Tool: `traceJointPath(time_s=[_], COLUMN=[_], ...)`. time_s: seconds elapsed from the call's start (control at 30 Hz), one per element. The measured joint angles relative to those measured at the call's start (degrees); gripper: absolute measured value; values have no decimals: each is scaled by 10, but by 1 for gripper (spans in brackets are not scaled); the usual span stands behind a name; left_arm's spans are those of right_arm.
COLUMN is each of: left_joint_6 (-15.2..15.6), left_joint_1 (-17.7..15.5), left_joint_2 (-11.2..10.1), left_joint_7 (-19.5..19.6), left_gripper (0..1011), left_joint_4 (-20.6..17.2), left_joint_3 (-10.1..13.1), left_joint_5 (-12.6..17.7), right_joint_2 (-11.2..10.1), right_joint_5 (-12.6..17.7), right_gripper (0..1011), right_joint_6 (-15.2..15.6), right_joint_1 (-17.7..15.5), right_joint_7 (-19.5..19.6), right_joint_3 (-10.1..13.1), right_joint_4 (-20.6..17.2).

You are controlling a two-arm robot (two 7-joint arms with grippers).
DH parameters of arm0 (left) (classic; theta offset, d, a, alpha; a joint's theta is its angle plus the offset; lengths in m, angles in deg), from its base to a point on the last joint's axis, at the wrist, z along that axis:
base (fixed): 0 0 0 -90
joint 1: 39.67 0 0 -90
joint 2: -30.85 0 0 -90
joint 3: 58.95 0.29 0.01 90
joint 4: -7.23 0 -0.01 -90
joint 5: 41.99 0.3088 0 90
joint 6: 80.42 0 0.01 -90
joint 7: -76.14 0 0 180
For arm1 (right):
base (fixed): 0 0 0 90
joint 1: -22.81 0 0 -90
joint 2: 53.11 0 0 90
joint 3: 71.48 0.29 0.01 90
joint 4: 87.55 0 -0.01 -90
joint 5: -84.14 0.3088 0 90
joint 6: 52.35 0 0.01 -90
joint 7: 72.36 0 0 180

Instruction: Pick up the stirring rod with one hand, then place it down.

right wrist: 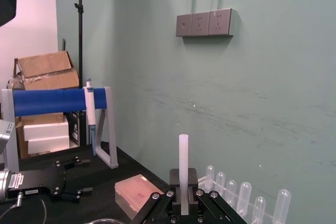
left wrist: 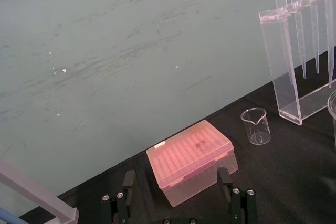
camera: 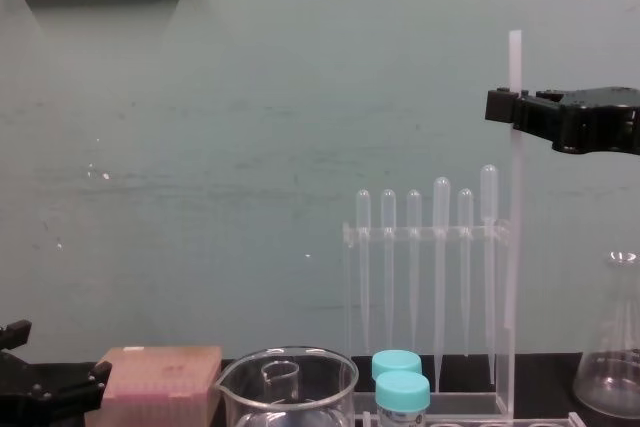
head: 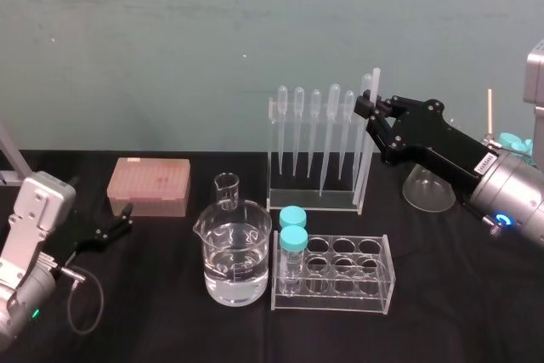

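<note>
Chest view puts the right end effector [camera: 512, 107] high on the right, its two flat fingers closed on the stirring rod [camera: 513, 247] a little below the rod's top end. A short length of rod stands clear above the grip. From there the rod runs down almost upright, just beside the right end of the pipette rack [camera: 420, 234], to well above the level of the rack's base. Its lower end hangs clear of the desk [head: 170, 295]. From the head it leans slightly, close to the last of the pipettes [head: 333, 116], with a conical flask [head: 427, 191] near it under the arm.

The left end effector [head: 126, 218] lies low at the desk's left edge near the pink tip box [head: 149, 186]. Its fingers [left wrist: 128, 179] stand apart with nothing between them, and it has no part in this.

The step in hand looks like the pick-up: the grasp is made and the rod is already lifted clear of the desk. The next move calls for a gentle lowering of the rod to bare desk, clear of the rack. A sideways drag could knock the rack or the pipettes. Then comes the release.
</note>
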Motion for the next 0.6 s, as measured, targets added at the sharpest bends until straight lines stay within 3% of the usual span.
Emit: traceJointPath(time_s=[0.6], left_joint_6=[0], left_joint_1=[0], left_joint_2=[0], left_joint_7=[0], left_gripper=[1000], left_joint_4=[0], left_joint_3=[0], left_joint_5=[0], right_joint_2=[-1], right_joint_5=[2], right_gripper=[69], right_joint_6=[0], right_joint_1=[0], right_joint_7=[-2], right_joint_3=[-1], right_joint_4=[3])
